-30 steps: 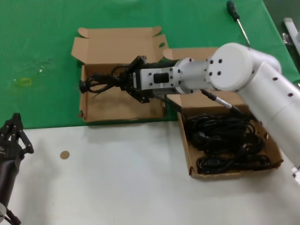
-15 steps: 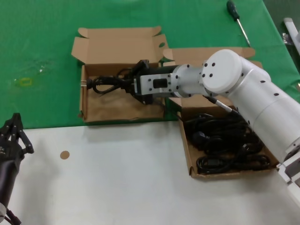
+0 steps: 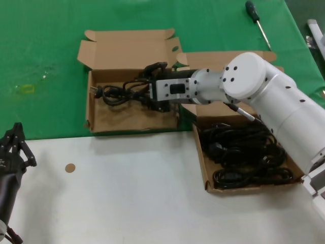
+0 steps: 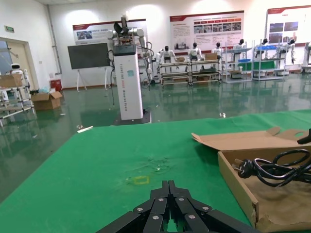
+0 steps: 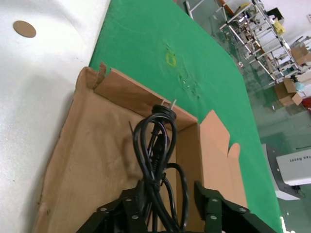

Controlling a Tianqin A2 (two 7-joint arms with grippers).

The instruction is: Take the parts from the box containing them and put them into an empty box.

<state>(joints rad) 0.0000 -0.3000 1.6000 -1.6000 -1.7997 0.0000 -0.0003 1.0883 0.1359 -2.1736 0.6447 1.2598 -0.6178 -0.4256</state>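
My right gripper [image 3: 147, 90] reaches into the smaller, taller-walled cardboard box [image 3: 91, 109] on the green mat. Its jaws stand apart around a bundle of black power cord [image 3: 118, 91] that lies along the box floor near the back wall, plug end toward the left side. In the right wrist view the cord [image 5: 155, 145] runs between the spread fingers of the gripper [image 5: 170, 196], close to one of them. The larger low-walled box [image 3: 201, 157] beside it holds several more cord bundles [image 3: 244, 152]. My left gripper [image 3: 19, 137] is parked at the near left, shut and empty [image 4: 167, 187].
A black-handled screwdriver [image 3: 256, 23] lies on the green mat at the back right. A small brown disc [image 3: 70, 167] sits on the white tabletop in front. The smaller box's lid [image 3: 127, 48] stands open behind it. My right arm crosses over the larger box's lid.
My right gripper has carried the cord bundle to the right in the smaller box and lowered it; the bundle now rests on the box floor with the jaws apart.
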